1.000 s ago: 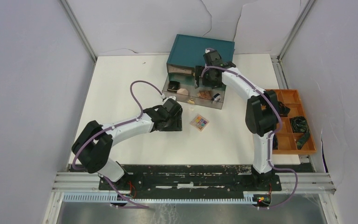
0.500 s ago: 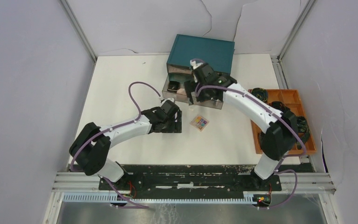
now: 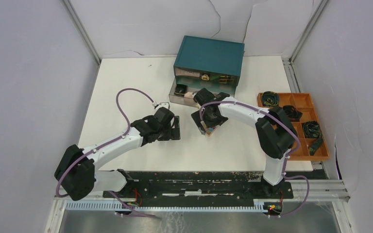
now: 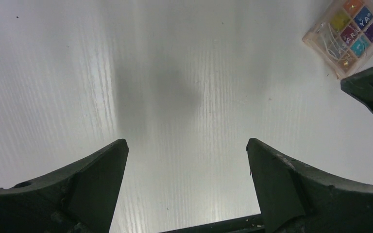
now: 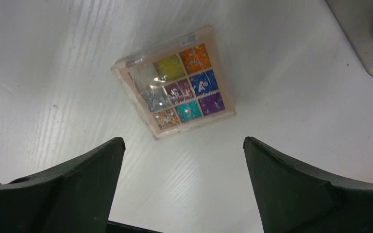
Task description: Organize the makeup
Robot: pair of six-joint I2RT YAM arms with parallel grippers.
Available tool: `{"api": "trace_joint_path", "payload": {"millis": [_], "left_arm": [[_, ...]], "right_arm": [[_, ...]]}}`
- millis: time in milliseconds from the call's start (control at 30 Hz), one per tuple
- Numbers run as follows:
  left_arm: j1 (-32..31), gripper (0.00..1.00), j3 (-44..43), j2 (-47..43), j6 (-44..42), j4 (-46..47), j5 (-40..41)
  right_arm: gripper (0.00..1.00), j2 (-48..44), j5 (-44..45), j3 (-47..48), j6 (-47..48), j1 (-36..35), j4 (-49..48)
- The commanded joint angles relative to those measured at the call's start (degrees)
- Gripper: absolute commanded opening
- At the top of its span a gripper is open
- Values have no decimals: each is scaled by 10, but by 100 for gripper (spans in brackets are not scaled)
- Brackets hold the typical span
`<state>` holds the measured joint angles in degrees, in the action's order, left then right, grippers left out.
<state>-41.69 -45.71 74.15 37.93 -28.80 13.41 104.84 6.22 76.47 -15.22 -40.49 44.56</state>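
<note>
The left gripper (image 4: 185, 145) hangs low over bare table (image 3: 126, 87) on the near left; its fingers are spread wide with nothing between them. Just right of it and a little farther, the right gripper (image 5: 183, 141) hovers over the palette (image 5: 179, 85), also spread wide and holding nothing; the palette lies flat on the table, apart from both fingers, turned at an angle to them. It has nine colour pans under a clear lid; pale lettering runs across the lid, but glare breaks it up and I cannot read it with confidence.

Beyond it the drawer (image 3: 173, 94) stands pulled out of the teal box (image 3: 209, 51), with compacts (image 3: 180, 89) inside; on the far right an orange tray (image 3: 320, 155) holds dark rolled-up fabric.

Judging from this, the next move is a pinch on the palette. It is thin and flat, so the fingertips may scrape the table or slide over its edges; because it sits askew, closing could catch its corners and spin it away rather than grip it. The two grippers are near each other, so a careless sweep could knock them together; a low carry could hit the drawer's front wall.
</note>
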Motion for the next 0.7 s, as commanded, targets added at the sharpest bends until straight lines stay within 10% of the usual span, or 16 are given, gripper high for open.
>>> {"api": "trace_joint_path", "payload": {"millis": [0, 667], "left_arm": [[3, 99, 19, -39, 30, -15, 24], [5, 99, 43, -54, 58, -11, 28]], "right_arm": [[100, 42, -3, 46, 87, -1, 2], [100, 95, -67, 46, 156, 13, -43]]}}
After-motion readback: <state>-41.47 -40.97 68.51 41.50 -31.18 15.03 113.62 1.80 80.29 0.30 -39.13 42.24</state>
